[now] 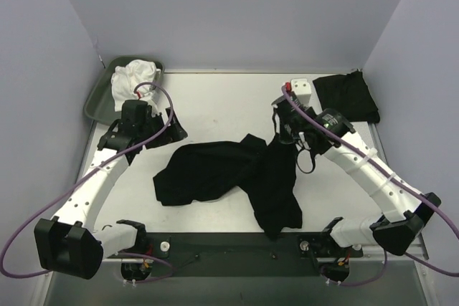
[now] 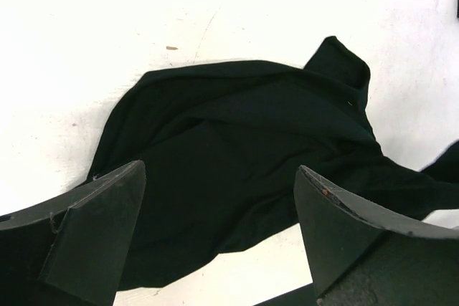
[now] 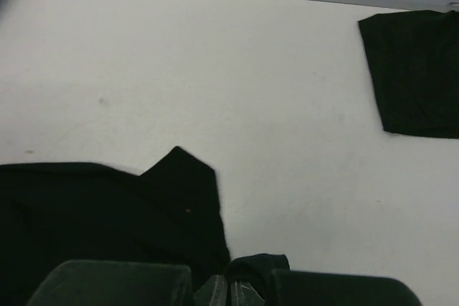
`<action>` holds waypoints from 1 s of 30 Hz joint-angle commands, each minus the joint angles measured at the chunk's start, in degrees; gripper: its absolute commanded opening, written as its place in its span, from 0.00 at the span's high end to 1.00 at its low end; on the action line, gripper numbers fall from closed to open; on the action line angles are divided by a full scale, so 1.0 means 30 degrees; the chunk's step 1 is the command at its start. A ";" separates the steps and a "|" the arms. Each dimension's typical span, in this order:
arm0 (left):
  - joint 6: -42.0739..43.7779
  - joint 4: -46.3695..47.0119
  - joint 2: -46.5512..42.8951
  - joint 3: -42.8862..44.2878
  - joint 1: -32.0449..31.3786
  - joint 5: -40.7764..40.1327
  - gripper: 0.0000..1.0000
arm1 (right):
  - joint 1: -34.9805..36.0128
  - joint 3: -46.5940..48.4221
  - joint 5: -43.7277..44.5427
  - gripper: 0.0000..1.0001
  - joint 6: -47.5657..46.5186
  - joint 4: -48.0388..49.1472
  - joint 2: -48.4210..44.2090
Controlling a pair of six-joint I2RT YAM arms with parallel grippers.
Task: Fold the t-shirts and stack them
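Observation:
A crumpled black t-shirt (image 1: 222,173) lies spread over the middle of the white table; it also shows in the left wrist view (image 2: 237,177) and the right wrist view (image 3: 107,213). My right gripper (image 1: 281,132) is shut on a raised fold of this t-shirt at its right top edge (image 3: 237,288). My left gripper (image 1: 161,128) is open and empty, just above the shirt's left end, its fingers (image 2: 93,227) wide apart. A second black t-shirt (image 1: 346,96), folded flat, lies at the far right corner and shows in the right wrist view (image 3: 416,69).
A grey-green tray (image 1: 100,94) stands at the far left corner with a crumpled white cloth (image 1: 134,79) in it. Grey walls close in the far side and both sides.

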 commanded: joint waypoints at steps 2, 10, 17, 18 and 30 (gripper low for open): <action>0.0736 -0.0447 -0.1407 -0.0254 0.0142 -0.0241 0.06 | 0.5333 -0.2654 0.0328 1.00 0.2704 -0.0058 -0.1267; 0.0796 -0.0156 -0.2053 -0.0049 0.0200 -0.0212 0.06 | 1.3786 -0.7379 0.1122 1.00 0.9356 0.1349 0.2181; 0.0797 0.0020 -0.2405 -0.0400 0.0230 0.0050 0.06 | 1.6134 -0.3987 0.1323 0.76 0.9857 0.0533 0.7225; 0.0825 0.0049 -0.2434 -0.0459 0.0259 0.0225 0.06 | 1.6222 -0.3082 0.2516 0.60 0.9946 -0.0515 0.7227; 0.0942 0.0342 -0.2728 -0.1133 0.0259 0.0461 0.06 | 1.2535 -0.2777 0.5459 0.19 0.7751 -0.2462 0.1898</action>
